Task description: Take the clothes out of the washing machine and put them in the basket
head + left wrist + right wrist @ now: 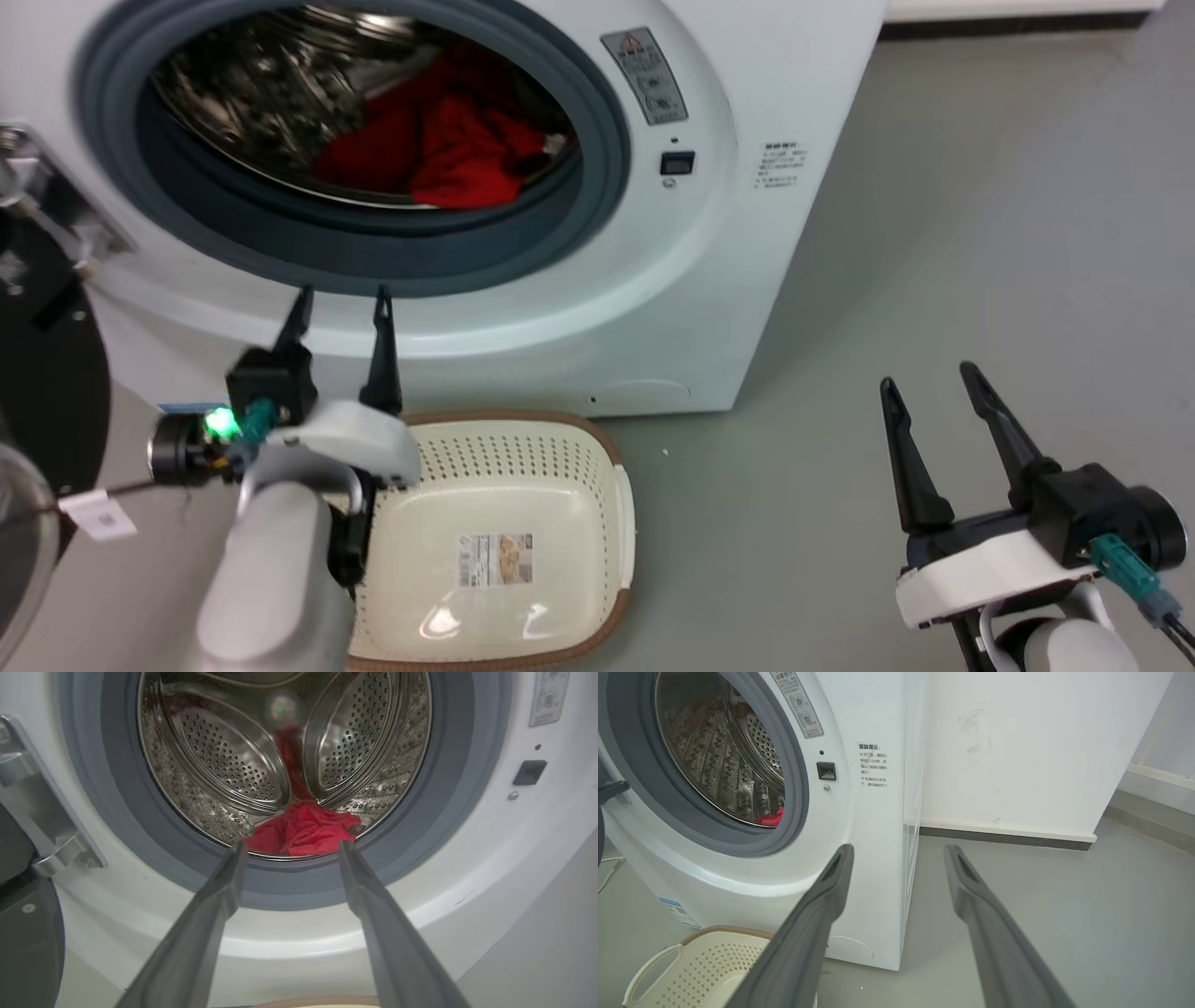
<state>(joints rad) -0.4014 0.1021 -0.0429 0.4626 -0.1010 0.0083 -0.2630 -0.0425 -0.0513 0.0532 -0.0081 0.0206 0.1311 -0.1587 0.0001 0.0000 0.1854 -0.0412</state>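
Observation:
The red clothes (439, 145) lie bunched at the bottom front of the steel drum of the white washing machine (728, 233), whose door stands open. In the left wrist view the clothes (303, 830) sit just beyond the grey rubber ring (117, 826). My left gripper (343, 308) is open and empty, raised in front of the ring's lower edge, above the cream basket (611, 523). My right gripper (926, 376) is open and empty over the floor, to the right of the machine. In the right wrist view a sliver of the clothes (771, 819) and the basket (668, 970) appear.
The open round door (37, 392) with its black rim hangs at the far left, next to my left arm. Grey floor (980, 233) spreads to the right of the machine. A white wall with a dark skirting (1004, 835) stands behind.

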